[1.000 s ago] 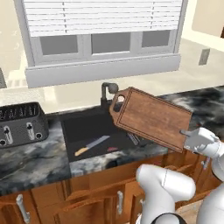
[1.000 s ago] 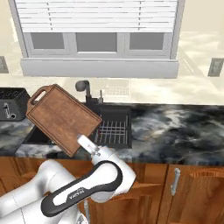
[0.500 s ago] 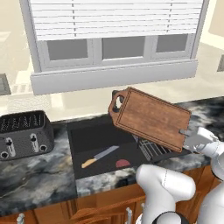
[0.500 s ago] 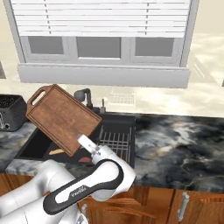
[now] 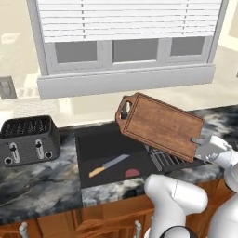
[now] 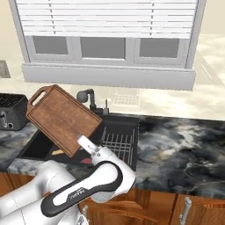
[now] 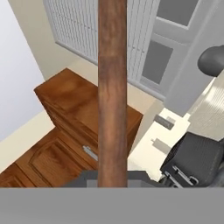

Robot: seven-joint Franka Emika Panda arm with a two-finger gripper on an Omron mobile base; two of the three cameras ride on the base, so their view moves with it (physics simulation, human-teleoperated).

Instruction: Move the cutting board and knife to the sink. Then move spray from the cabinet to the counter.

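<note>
Sink (image 5: 93, 144) is your landmark: dark basin recessed in the marbled counter (image 5: 37, 186), below the window. Inside it you have the knife (image 5: 109, 165) lying flat on the basin floor toward the front, tan handle pointing at the toaster side, blade toward the middle. Just beside the blade tip sits a small red item (image 5: 132, 173); you can't tell what it is. A wire rack (image 6: 116, 143) fills the end of the sink away from the toaster (image 5: 29, 139).

Cutting board (image 5: 160, 125) is held up in the air above the rack end of the sink, tilted, not touching basin or counter. Its handle-hole end is the high end, in front of the faucet (image 6: 86, 96); its low end is in the gripper (image 5: 199, 143).

Gripper fingers are clamped on the board's low edge; in the hand view you see the board edge-on (image 7: 112, 87), rising straight up between the tips. Arm reaches over the counter's front edge beside the sink, wrist angled up toward the window. Toaster stands on the counter just beside the sink's far end from the gripper.
</note>
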